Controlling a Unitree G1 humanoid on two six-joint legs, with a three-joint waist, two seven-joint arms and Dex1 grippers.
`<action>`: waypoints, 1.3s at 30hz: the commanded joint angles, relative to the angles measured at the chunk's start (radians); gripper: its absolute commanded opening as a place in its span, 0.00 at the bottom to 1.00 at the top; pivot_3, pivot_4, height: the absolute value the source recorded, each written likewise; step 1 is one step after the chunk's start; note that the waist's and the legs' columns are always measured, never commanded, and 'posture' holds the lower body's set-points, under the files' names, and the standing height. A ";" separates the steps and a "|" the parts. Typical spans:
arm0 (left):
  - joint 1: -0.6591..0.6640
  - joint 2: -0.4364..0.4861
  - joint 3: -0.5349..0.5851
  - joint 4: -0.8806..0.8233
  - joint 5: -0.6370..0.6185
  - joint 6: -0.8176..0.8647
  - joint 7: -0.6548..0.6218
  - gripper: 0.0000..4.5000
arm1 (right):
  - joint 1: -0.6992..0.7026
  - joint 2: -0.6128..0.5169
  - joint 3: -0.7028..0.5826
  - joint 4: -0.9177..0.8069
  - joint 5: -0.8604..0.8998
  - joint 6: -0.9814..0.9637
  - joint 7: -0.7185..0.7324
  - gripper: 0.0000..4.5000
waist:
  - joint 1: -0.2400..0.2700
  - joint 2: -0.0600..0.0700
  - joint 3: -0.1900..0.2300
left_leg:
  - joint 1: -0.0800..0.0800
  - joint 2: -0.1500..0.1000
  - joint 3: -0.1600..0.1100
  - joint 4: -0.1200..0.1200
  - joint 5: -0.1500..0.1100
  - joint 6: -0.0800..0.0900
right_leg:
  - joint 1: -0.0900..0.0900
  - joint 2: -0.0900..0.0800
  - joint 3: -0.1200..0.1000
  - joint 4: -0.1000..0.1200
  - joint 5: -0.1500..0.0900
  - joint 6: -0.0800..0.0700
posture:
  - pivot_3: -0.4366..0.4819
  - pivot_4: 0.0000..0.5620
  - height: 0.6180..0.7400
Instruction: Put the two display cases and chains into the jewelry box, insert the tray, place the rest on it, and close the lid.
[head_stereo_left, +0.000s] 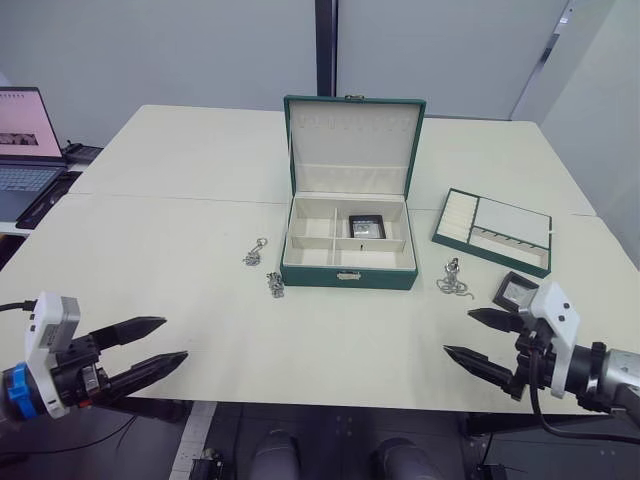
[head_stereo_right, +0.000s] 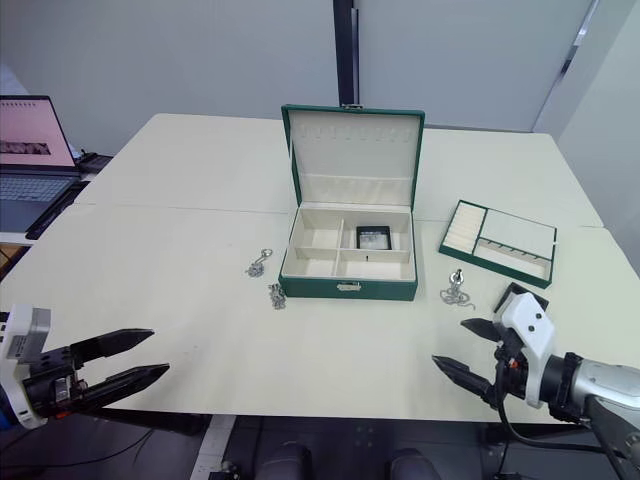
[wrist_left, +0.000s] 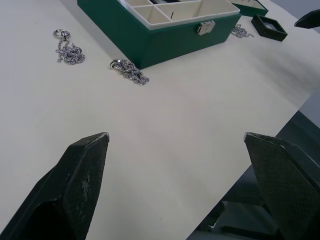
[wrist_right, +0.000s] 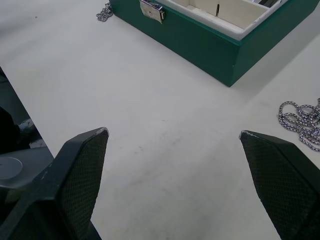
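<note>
Two grippers hovering over the near edge of the pale bench (head_stereo_left: 200, 230), both spread wide and grasping nothing: left gripper (head_stereo_left: 150, 348) at the near left corner, right gripper (head_stereo_left: 478, 338) at the near right.

Green jewelry box (head_stereo_left: 348, 245) standing at mid-bench, lid (head_stereo_left: 352, 135) raised upright, cream lining showing, silver clasp on the front wall. Inside, divided compartments, with one black display case (head_stereo_left: 367, 227) lying in the back right compartment. Second black display case (head_stereo_left: 516, 290) out on the bench, just beyond the right gripper and near the bench's right front. Green tray (head_stereo_left: 493, 231) with cream slots resting flat to the right of the box, apart from it.

Three silver chains loose on the bench: one chain with a ring (head_stereo_left: 254, 254) to the left of the box, a second bunched chain (head_stereo_left: 276, 285) just beside the box's front left corner, a third chain (head_stereo_left: 455, 281) off the front right corner, between the box and the outer display case. None touching either gripper.

Open laptop (head_stereo_left: 26, 140) at the far left, past the bench's edge.
</note>
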 joint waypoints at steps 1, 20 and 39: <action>-0.007 -0.003 0.025 -0.005 0.020 -0.096 0.007 1.00 | -0.007 -0.005 -0.030 -0.012 -0.001 -0.023 0.010 1.00 | 0.000 0.000 0.000 | 0.000 0.000 0.000 0.000 0.000 0.000 | 0.000 0.000 0.000 0.000 0.000 0.000 | 0.48 0.27 1.00; -0.078 -0.021 0.026 -0.065 0.001 -0.074 0.284 1.00 | -0.604 -0.031 0.186 -0.048 0.222 0.124 -0.156 1.00 | -0.001 -0.001 0.001 | -0.001 0.000 0.005 -0.002 0.000 0.000 | -0.009 0.000 0.008 0.001 0.000 0.000 | 0.48 0.27 1.00; -0.070 -0.010 0.006 -0.126 -0.051 0.091 0.417 1.00 | -0.665 -0.028 0.252 -0.037 0.265 0.120 -0.179 1.00 | -0.001 -0.001 0.001 | -0.001 0.000 0.006 -0.002 0.000 0.000 | -0.014 0.000 0.010 0.001 0.000 0.000 | 0.48 0.27 1.00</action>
